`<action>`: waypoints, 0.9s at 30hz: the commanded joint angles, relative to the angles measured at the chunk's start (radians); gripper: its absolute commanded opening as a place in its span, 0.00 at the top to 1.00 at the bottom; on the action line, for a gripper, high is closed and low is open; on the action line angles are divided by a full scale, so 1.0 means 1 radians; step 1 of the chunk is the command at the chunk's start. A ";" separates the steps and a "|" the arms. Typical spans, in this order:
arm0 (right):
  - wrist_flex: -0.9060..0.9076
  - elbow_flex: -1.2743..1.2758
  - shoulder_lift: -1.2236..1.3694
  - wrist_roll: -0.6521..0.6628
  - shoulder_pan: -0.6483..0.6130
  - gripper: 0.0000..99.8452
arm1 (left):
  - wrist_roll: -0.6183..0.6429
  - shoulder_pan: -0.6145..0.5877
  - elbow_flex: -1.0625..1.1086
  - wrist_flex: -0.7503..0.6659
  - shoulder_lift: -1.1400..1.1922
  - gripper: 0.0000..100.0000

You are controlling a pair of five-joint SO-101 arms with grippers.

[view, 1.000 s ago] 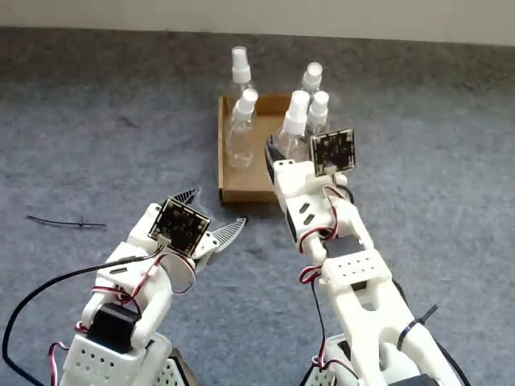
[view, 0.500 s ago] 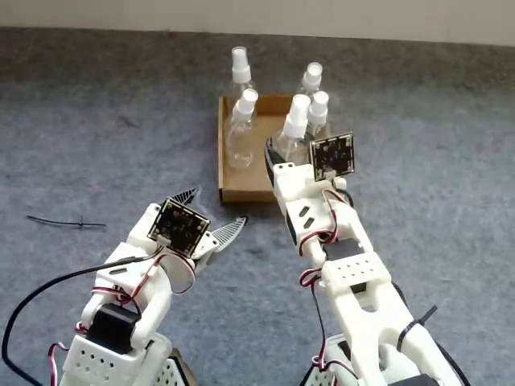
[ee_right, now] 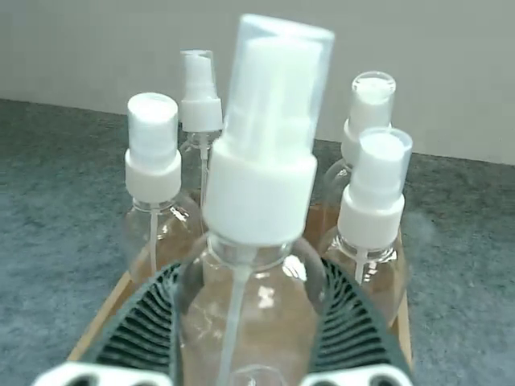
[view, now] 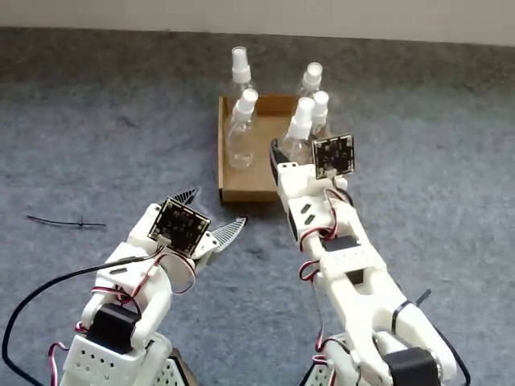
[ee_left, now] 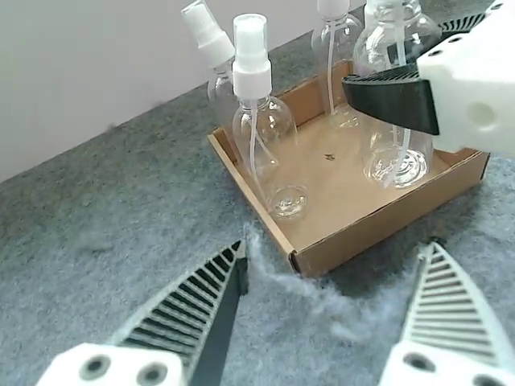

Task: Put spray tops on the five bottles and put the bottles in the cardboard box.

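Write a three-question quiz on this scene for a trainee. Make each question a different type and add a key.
1. True or false: the left gripper is shut on a bottle.
2. Multiple choice: what is between the right gripper's fingers?
A. a bottle with a spray top
B. a loose spray top
C. the wall of the box
3. Fill in: in the high view, ____ bottles carry spray tops.

Key: 1 false, it is open above the carpet; 2 A; 3 five.
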 commanded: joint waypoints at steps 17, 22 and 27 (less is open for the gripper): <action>-0.191 -0.021 0.205 0.104 0.008 0.99 | -0.005 -0.007 -0.005 -0.025 -0.001 0.71; -0.186 -0.021 0.203 0.103 0.008 0.95 | -0.005 -0.007 -0.005 -0.025 -0.001 0.71; -0.185 -0.015 0.203 0.103 0.005 0.82 | -0.005 -0.007 -0.005 -0.025 -0.001 0.71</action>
